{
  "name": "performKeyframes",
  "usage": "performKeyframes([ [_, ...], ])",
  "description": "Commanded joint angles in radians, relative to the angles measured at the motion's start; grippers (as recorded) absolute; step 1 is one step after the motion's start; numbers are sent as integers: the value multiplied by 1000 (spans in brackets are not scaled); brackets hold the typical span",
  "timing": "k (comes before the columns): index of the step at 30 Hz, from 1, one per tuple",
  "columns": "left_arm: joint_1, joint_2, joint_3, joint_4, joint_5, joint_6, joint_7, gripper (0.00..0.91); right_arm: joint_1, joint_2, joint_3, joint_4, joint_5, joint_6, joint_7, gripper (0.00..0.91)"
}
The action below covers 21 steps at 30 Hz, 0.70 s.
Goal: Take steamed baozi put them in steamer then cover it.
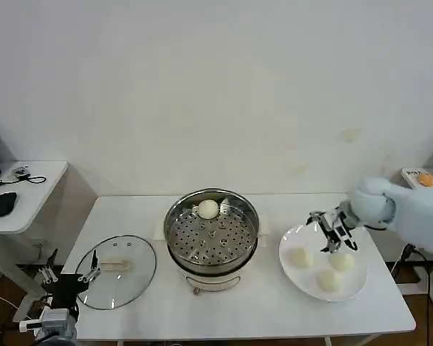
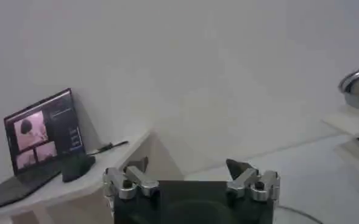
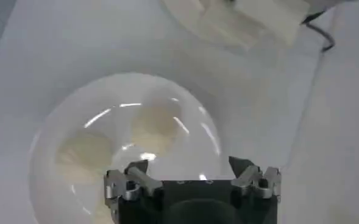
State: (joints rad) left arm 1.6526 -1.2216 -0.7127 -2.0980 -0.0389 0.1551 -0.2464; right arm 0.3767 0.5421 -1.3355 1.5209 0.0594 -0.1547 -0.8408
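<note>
Centrally, the round shiny stainless-steel steamer (image 1: 212, 232) sits uncovered, one creamy-white steamed baozi (image 1: 208, 209) at twelve o'clock on its perforated tray. At nine o'clock lies the clear glass cover (image 1: 117, 271), set aside for loading. At three o'clock, the right gripper (image 1: 332, 232), jaws spread and empty, hovers over the flat white plate (image 1: 292, 240) of three buns, seemingly for another pick. The left gripper (image 1: 66, 277), also spread, waits by the cover.

White counter (image 1: 144, 216), landmark. White plate (image 1: 292, 270): on counter's right part. Side table (image 1: 36, 191): left of counter, bearing black mouse (image 1: 3, 204); laptop (image 2: 42, 137) open. Orange-labelled box (image 1: 421, 177): beyond counter's right end.
</note>
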Motion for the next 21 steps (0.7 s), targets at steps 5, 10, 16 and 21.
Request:
performKeyframes([
  [5, 1, 1, -2, -1, 3, 1, 2, 907, -205, 37, 142, -77, -19, -35, -2, 907],
  [10, -2, 0, 2, 6, 4, 1, 1, 907, -227, 66, 159, -104, -14, -48, 8, 907],
  [16, -5, 3, 3, 14, 4, 1, 1, 907, -253, 92, 175, -131, -15, -61, 10, 907],
  [21, -7, 1, 5, 16, 4, 1, 1, 907, -272, 112, 185, -145, -20, -66, 13, 907],
])
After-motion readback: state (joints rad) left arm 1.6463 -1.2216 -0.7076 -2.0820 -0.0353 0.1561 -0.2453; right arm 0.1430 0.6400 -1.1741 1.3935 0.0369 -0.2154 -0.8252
